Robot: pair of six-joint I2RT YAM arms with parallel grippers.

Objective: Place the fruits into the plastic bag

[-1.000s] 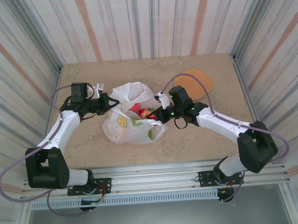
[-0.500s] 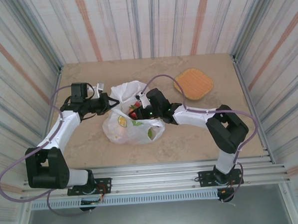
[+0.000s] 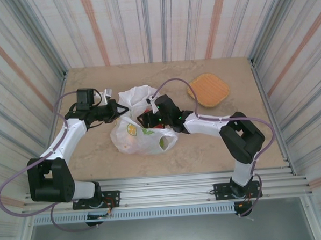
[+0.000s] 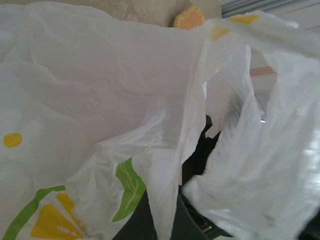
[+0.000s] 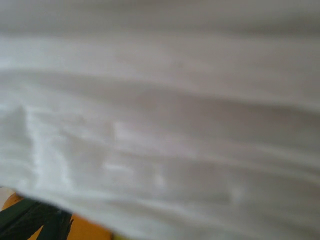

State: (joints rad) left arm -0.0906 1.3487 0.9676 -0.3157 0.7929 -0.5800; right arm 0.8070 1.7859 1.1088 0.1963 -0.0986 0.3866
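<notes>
The plastic bag [image 3: 142, 133], white with lemon and leaf prints, lies mid-table with its mouth facing up and back. My left gripper [image 3: 117, 111] is shut on the bag's left rim and holds it up. In the left wrist view the film [image 4: 100, 100] runs pinched between the two dark fingers [image 4: 135, 220]. My right gripper [image 3: 148, 118] reaches inside the bag's mouth, its jaws open. A bit of red fruit [image 3: 160, 126] shows beside it. The right wrist view has blurred white film [image 5: 160, 110] and an orange rounded surface [image 5: 87, 231] low left.
A tan woven mat [image 3: 208, 89] lies at the back right of the beige table [image 3: 221, 143]. Striped walls stand close on three sides. The metal rail [image 3: 164, 181] carrying the arm bases runs along the near edge.
My right arm swung left from beside the bag, and its gripper went into the bag's mouth. The left gripper and the held rim stayed where they were.
</notes>
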